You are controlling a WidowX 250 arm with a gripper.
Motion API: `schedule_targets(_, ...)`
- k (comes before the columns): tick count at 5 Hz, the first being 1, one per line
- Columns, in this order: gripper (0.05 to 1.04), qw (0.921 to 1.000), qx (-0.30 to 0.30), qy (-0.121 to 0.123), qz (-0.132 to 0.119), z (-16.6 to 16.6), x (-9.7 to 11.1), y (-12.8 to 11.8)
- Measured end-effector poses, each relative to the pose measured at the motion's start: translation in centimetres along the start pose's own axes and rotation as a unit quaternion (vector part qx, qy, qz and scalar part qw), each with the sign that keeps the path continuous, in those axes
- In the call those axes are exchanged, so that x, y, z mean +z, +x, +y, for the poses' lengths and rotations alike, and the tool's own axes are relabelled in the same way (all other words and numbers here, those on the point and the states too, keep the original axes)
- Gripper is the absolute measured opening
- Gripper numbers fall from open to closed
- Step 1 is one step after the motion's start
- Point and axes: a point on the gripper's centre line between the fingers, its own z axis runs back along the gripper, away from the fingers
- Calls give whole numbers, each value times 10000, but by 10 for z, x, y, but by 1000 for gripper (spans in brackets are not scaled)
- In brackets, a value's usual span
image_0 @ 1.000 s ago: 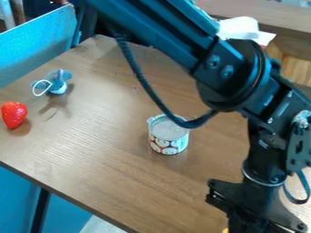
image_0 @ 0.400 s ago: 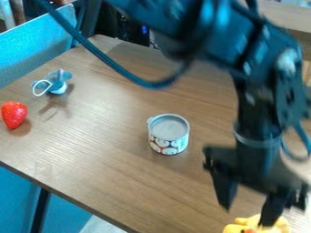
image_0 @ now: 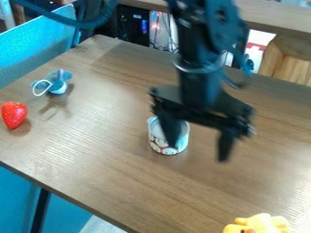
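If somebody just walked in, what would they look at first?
Probably the big black tool, hanging open near the middle, with one finger in front of the can. Next, the bright red strawberry at the picture's left edge. Then maybe the yellow toy peeking in at the bottom right.

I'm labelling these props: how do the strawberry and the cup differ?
The strawberry is red; the cup is pale with a patterned wall. The strawberry tapers to a point, while the cup is straight-sided. The end effector partly hides the cup, but not the strawberry. Both rest on the table.
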Motion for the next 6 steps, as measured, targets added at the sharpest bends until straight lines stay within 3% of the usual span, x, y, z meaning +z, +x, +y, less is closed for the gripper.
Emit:
schedule_targets(1,1010,9989,323,314,153,50,-5,21)
schedule_targets(2,1009,9982,243,531,110,93,0,41)
schedule_targets(4,1009,9914,241,1011,789,186,-7,79)
schedule_targets(6,1009,9827,186,1500,1067,283,-21,91)
